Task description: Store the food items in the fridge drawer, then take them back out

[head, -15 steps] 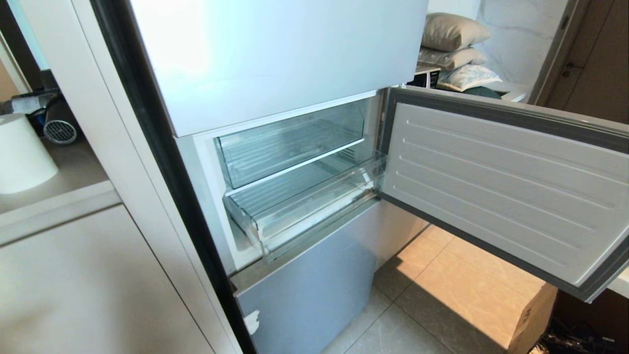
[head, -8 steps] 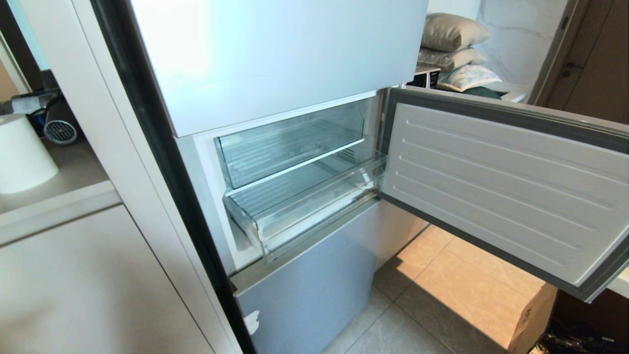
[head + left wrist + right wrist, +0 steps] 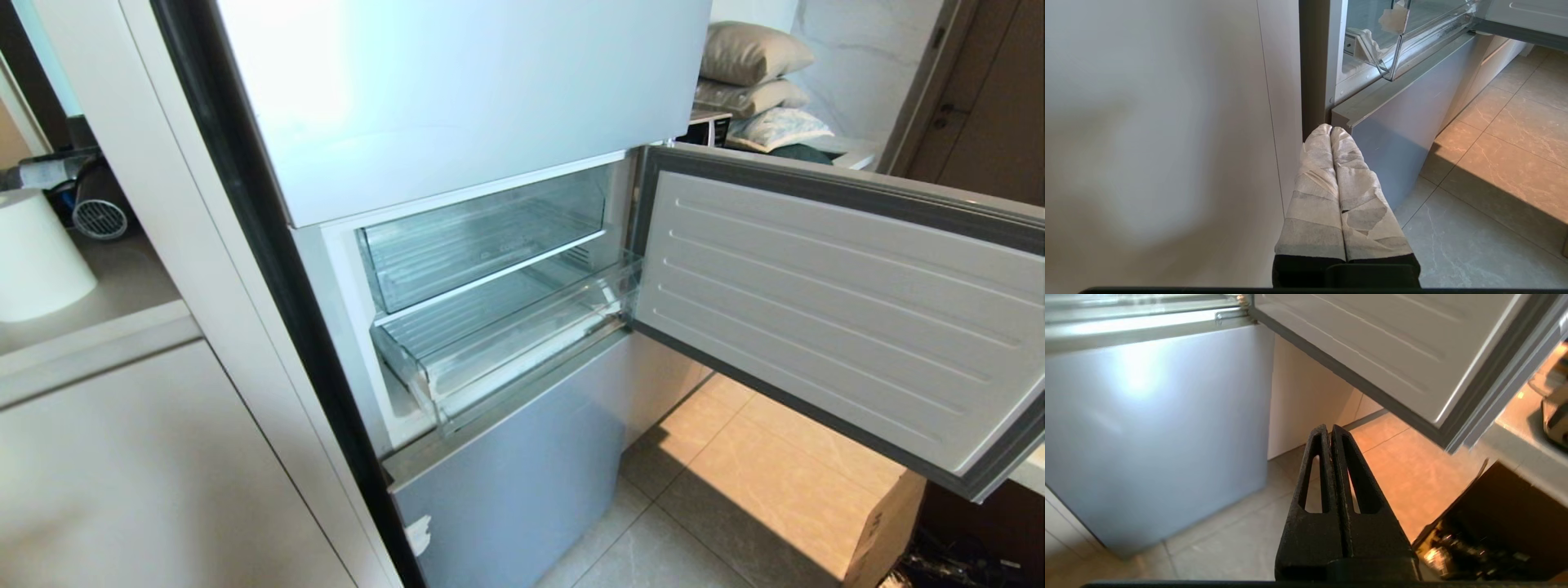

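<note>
Drawer [image 3: 522, 343] sits pulled partway out under the upper bin [image 3: 482, 237], nothing in it, fridge door [image 3: 833, 310] swung wide to the right; no food item in any view. Left gripper [image 3: 1331, 130] and right gripper [image 3: 1328, 428] both pinched shut, holding nothing, low in front of the closed freezer door [image 3: 506, 482]. Judgement: find the food first, then come in over the drawer's front wall, clear of the door edge; tiled floor [image 3: 735, 490], cardboard box [image 3: 886, 523] on the right.

**Change record: nothing seen moving**

Item 1, fridge drawer [image 3: 514, 347]: showing no shift in the head view, sitting pulled out as in the pictures before.
Item 2, fridge door [image 3: 833, 310]: showing no swing, standing at the same angle.
Whole scene: showing no shift of framing.
</note>
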### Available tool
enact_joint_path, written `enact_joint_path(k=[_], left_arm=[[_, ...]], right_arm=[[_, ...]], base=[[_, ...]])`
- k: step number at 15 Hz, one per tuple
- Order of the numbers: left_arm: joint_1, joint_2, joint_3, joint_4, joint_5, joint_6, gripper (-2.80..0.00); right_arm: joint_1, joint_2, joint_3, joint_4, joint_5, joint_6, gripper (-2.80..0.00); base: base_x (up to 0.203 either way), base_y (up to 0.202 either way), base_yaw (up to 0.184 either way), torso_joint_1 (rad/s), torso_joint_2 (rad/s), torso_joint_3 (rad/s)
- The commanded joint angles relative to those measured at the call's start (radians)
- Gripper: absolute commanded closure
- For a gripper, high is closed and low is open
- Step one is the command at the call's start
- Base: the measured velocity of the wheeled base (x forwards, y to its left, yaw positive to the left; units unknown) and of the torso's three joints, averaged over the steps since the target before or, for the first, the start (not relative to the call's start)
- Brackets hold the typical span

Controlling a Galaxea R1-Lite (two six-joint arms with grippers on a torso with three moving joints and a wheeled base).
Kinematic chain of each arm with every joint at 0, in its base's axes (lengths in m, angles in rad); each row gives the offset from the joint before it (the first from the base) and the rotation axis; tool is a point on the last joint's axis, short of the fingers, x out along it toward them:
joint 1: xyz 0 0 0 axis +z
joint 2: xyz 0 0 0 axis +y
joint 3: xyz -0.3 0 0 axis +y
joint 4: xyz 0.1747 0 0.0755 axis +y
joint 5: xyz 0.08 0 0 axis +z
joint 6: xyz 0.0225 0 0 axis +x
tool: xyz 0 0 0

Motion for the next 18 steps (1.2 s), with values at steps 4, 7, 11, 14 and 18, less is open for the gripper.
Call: enact_joint_path(k=[4,7,11,14,18], left_arm=[[0.000,0.001,0.000,0.002,-0.006,0.033,0.00],[-0.001,0.001,-0.004,-0.004,-0.069,0.174,0.00],[0.000,0.026,-0.222,0.034,-0.117,0.146,0.00],[-0.003,0.269,-0.331,0.048,-0.267,0.075,0.00],[-0.018,0.762,-0.391,-0.059,-0.459,0.071,0.00]], right_arm=[[0.000,0.001,0.001,-0.001,-0.003,0.080,0.00],[0.000,0.001,0.001,-0.002,-0.004,0.092,0.00],[0.000,0.001,0.001,-0.001,-0.007,0.096,0.00],[0.000,0.001,0.001,-0.001,-0.004,0.088,0.00],[0.000,0.001,0.001,-0.001,-0.003,0.074,0.00]], base=[[0.000,0.000,0.000,0.000,0.00,0.000],[0.000,0.000,0.000,0.000,0.00,0.000],[0.000,0.000,0.000,0.000,0.00,0.000],[0.000,0.000,0.000,0.000,0.00,0.000],[0.000,0.000,0.000,0.000,0.00,0.000]])
